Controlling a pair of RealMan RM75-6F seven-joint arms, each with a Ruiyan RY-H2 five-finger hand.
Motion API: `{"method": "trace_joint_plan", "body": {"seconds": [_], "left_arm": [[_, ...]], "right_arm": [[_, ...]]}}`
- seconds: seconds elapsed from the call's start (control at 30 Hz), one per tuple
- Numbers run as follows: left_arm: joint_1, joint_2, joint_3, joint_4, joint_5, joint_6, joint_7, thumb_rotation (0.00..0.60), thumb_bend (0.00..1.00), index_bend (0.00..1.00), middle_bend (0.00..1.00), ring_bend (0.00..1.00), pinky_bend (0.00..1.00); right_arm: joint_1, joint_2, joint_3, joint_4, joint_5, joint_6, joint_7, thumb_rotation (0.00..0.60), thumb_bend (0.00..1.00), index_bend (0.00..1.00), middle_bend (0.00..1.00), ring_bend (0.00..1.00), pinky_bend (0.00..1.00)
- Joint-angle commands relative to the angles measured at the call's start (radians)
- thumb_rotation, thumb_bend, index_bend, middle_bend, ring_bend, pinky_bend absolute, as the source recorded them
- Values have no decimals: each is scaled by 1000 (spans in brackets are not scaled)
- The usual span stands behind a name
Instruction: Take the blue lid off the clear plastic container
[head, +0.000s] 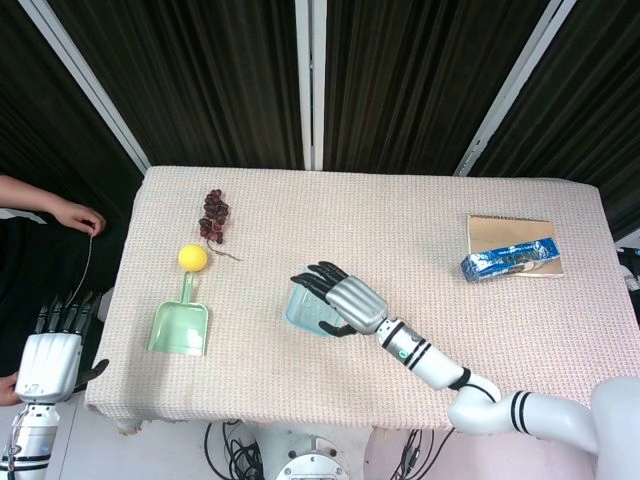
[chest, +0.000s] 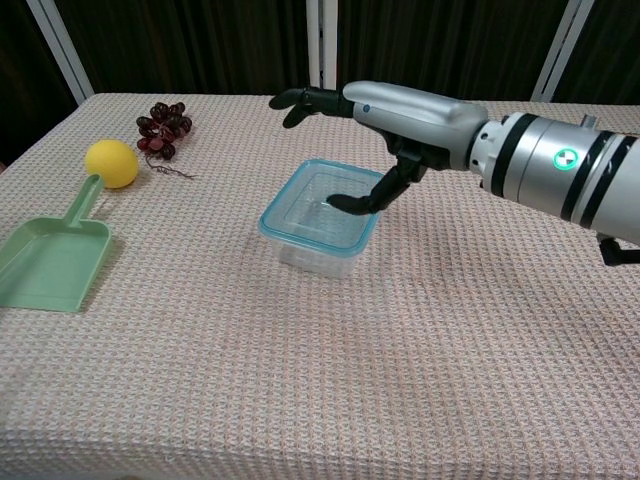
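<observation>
The clear plastic container (chest: 312, 250) stands near the table's middle, turned a little askew, with its blue-rimmed lid (chest: 300, 226) on top. My right hand (chest: 400, 112) hovers over its far right side, fingers stretched out flat and the thumb (chest: 352, 202) pointing down onto the lid. In the head view this hand (head: 342, 299) hides the container's (head: 301, 311) right half. It holds nothing. My left hand (head: 50, 358) hangs open past the table's left front corner, fingers straight.
A green scoop (chest: 50, 260), a yellow ball (chest: 111, 163) and dark grapes (chest: 165, 128) lie at the left. A notebook (head: 513, 232) with a blue packet (head: 508, 258) lies far right. A person's hand (head: 72, 212) shows beyond the left edge.
</observation>
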Motion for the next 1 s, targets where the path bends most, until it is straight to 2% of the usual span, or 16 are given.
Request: {"method": "trace_joint_plan", "body": {"seconds": [0.03,0.17,0.23,0.37,0.5,0.77,1.0], "left_arm": [[-1,-2,1,0,2,-2,3,600,41,80,81,0,45],[1,-5,2,0,2,1,8,600,41,79,81,0,45],[1,-5,2,0,-2,-1,6,600,41,80,81,0,45],[6,-5,6,1,-4,-1,9,600,41,80,81,0,45],[12,-8,7,8,-5,6,-2,600,42,80,81,0,45],[2,-13,4,21,-3,-6,-14,600,42,80,81,0,45],[-13,-17,0,25,7,-20,-12,600,42,80,81,0,45]], "right_arm": [[92,22,72,6,108,-119,-35,600,680,0,213,0,0],[194,0,124,65,261,-247,-123,600,798,0,227,0,0],[236,-11,132,96,322,-294,-153,600,838,0,231,0,0],[313,-36,117,161,432,-358,-222,600,842,0,239,0,0],[337,-43,82,183,512,-380,-247,600,842,0,245,0,0],[318,-11,22,175,545,-393,-218,600,842,0,248,0,0],[244,91,-32,62,543,-341,-188,600,835,0,254,0,0]]}}
